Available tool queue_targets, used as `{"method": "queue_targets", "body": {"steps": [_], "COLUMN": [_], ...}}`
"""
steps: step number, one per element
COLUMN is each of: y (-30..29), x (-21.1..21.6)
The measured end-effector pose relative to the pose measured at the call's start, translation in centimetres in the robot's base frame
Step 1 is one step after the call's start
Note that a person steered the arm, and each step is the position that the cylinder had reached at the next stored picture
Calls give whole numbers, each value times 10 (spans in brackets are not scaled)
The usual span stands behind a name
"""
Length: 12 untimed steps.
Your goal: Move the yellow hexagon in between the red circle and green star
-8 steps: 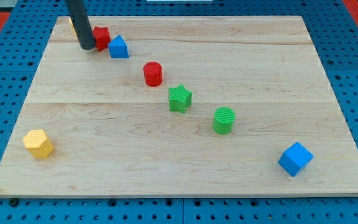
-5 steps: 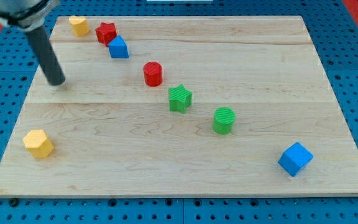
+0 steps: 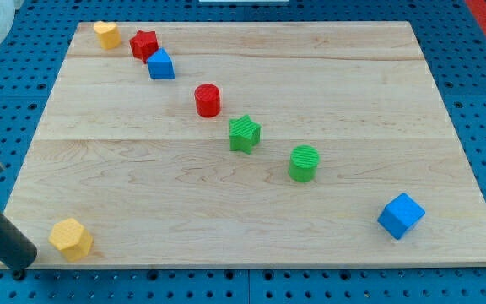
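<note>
The yellow hexagon lies near the board's bottom left corner. My tip is just left of it, at the board's bottom left edge, a small gap away. The red circle sits in the upper middle, and the green star is just below and right of it. The two are close together on a diagonal line.
A second yellow block, a red star and a blue block line up at the top left. A green cylinder sits right of centre. A blue cube is at the bottom right.
My tip moved from the top left down the left side to the bottom left corner. The yellow hexagon shifted down and slightly right.
</note>
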State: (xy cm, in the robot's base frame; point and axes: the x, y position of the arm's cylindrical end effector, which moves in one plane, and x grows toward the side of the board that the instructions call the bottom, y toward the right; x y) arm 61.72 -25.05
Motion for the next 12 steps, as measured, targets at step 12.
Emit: {"method": "queue_targets", "body": {"steps": [12], "y": [204], "x": [-174]}}
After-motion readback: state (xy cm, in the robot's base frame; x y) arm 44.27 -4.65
